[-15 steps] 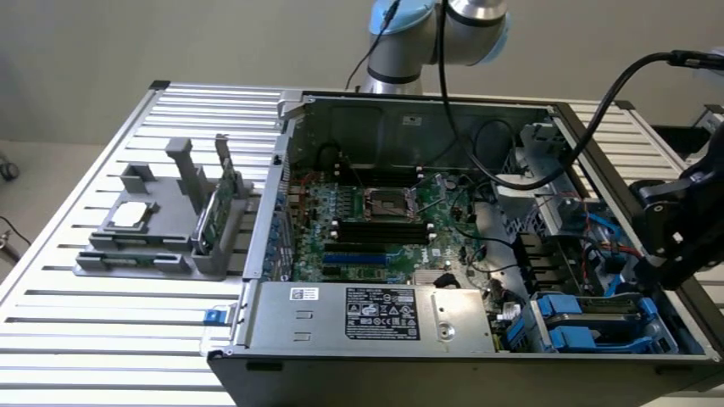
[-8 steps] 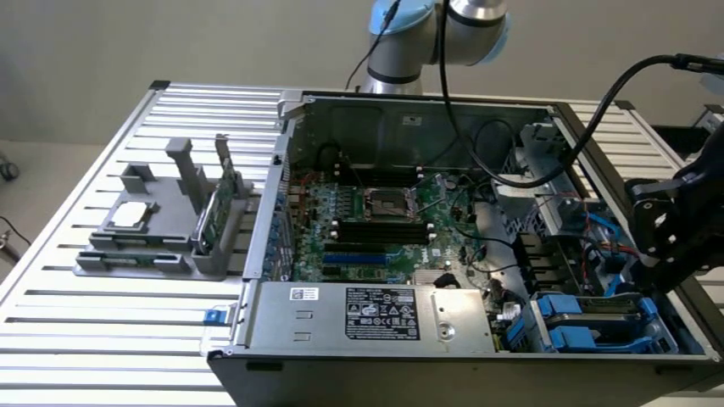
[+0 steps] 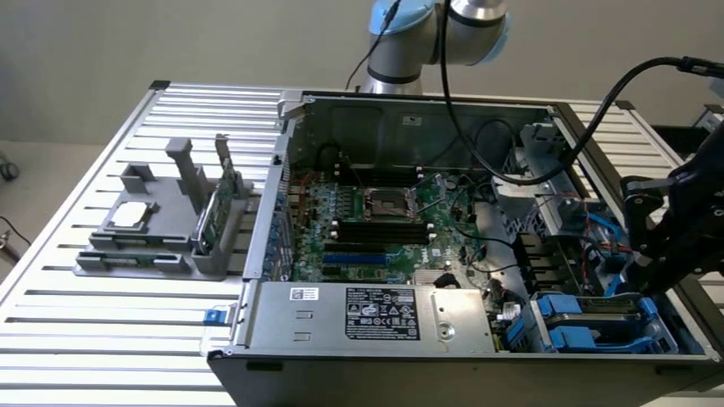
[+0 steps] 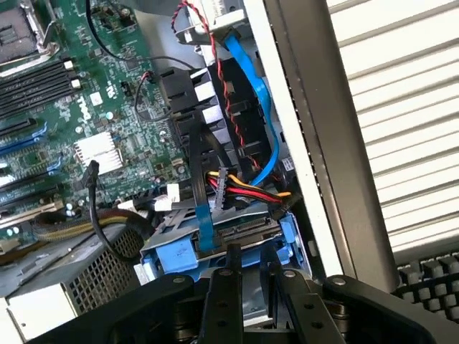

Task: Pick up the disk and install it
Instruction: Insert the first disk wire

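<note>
The disk [image 4: 215,240] is a grey drive in a blue plastic carrier. It lies in the drive bay at the case's front corner, on the exterior view's right [image 3: 594,320]. Black, yellow and red power wires and a blue flat cable run to its far end. My gripper [image 4: 251,269] is right over the disk's near edge. Its two dark fingers [image 4: 226,287] stand narrow, one on each side of the carrier's edge, closed against it. In the exterior view the gripper [image 3: 642,280] hangs just above the blue carrier, inside the case wall.
The open computer case [image 3: 283,170] lies on a slatted table. The motherboard [image 3: 374,220] and power supply [image 3: 374,314] fill its middle and front. Loose cables [image 4: 247,93] crowd the bay. A grey jig [image 3: 158,237] with a silver chip and green card stands left of the case.
</note>
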`<state>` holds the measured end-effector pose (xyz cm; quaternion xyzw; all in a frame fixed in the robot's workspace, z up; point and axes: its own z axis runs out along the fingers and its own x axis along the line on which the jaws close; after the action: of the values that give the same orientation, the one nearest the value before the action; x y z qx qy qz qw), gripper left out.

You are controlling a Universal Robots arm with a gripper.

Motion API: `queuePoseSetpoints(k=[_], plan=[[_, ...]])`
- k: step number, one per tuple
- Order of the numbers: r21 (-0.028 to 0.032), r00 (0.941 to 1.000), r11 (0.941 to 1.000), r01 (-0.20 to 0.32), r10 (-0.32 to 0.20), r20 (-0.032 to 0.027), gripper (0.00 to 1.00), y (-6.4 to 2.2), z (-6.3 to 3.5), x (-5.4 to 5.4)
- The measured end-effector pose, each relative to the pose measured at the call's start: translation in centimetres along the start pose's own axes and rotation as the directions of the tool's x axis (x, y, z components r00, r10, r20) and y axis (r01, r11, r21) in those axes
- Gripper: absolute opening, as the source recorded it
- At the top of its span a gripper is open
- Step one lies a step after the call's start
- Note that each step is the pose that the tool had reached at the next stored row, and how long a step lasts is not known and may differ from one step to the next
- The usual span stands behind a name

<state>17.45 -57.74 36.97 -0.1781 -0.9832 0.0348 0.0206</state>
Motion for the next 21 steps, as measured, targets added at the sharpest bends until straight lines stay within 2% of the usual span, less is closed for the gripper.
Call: queuePoseSetpoints(k=[6,13,21], plan=[[-0.0023,0.9955,0.9956,-0.094,0.094,-0.0072,0.25,0.02,0.27,-0.01],[-0.0042,0.9826,0.9826,-0.185,0.185,-0.0147,0.25,0.08,0.55,-0.11],[-0.0047,0.9691,0.9693,-0.246,0.246,-0.0195,0.25,0.31,0.74,-0.69]])
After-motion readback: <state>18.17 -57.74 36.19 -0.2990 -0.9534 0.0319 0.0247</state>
